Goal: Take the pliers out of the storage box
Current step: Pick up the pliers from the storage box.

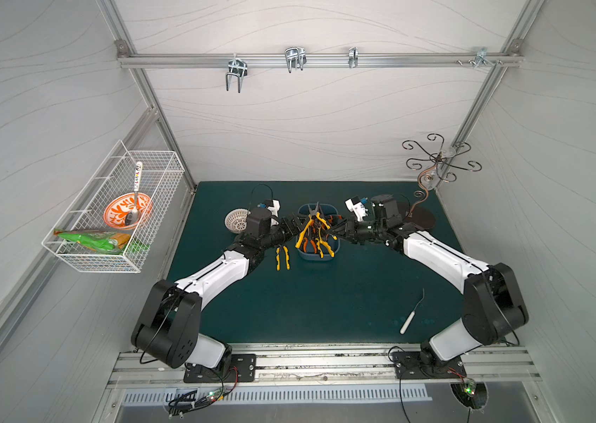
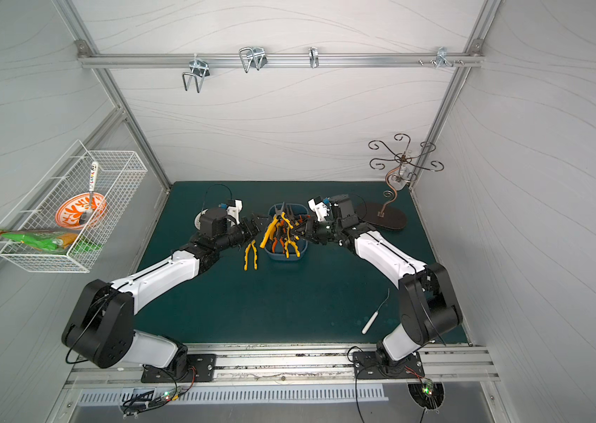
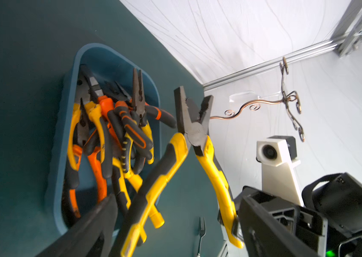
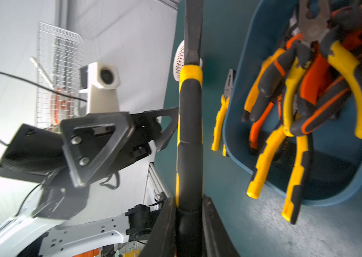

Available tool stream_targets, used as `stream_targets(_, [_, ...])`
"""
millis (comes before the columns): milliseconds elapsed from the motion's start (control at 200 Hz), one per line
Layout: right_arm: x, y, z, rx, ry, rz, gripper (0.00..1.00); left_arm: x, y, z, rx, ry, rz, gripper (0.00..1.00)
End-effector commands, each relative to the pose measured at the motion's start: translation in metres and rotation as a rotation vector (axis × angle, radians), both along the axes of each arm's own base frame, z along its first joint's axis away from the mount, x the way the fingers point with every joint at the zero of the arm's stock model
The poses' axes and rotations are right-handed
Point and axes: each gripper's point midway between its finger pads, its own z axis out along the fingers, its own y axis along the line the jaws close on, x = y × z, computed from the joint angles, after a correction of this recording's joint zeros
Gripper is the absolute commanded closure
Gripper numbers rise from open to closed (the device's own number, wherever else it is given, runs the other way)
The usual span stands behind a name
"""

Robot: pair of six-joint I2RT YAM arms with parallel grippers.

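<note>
The slate-blue storage box (image 1: pixel 316 256) sits mid-mat and holds several pliers (image 3: pixel 113 124) with yellow or orange-and-black handles. One yellow-and-black pair (image 1: pixel 311 219) hangs above the box with its handles spread. My right gripper (image 4: pixel 190 200) is shut on one handle of that pair (image 4: pixel 190 133). My left gripper (image 3: pixel 175 233) is open, with one finger (image 3: pixel 91 224) close beside the other handle (image 3: pixel 153 189). In both top views the two grippers face each other over the box (image 2: pixel 285 256). Another yellow pair (image 1: pixel 282 258) lies on the mat, left of the box.
A white perforated bowl (image 1: pixel 236 221) sits behind the left arm. A curled metal hook stand (image 1: pixel 435 161) rises from its dark base (image 1: pixel 422 218) at the back right. A white-handled fork lies front right. A wire basket (image 1: pixel 113 208) hangs on the left wall.
</note>
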Motion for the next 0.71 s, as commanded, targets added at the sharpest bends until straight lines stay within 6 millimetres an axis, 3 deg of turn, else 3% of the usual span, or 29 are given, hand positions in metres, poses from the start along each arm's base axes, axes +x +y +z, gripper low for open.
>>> stream_targets(0, [-0.004, 0.004, 0.056, 0.133, -0.162, 0.062, 1.00, 0.015, -0.006, 0.063, -0.087, -0.186, -0.033, 0.08])
stream_targets(140, [-0.012, 0.005, 0.069, 0.176, -0.195, 0.119, 1.00, 0.018, 0.008, 0.076, -0.038, -0.241, -0.062, 0.08])
stream_targets(305, [-0.018, 0.005, 0.085, 0.245, -0.221, 0.159, 1.00, 0.007, -0.002, 0.081, -0.072, -0.232, -0.193, 0.10])
stream_targets(440, [-0.017, 0.008, 0.092, 0.287, -0.211, 0.162, 1.00, 0.007, -0.007, 0.095, -0.206, -0.215, -0.197, 0.23])
stream_targets(700, [-0.012, 0.011, 0.090, 0.323, -0.184, 0.157, 1.00, 0.001, -0.031, 0.118, -0.304, -0.224, -0.246, 0.35])
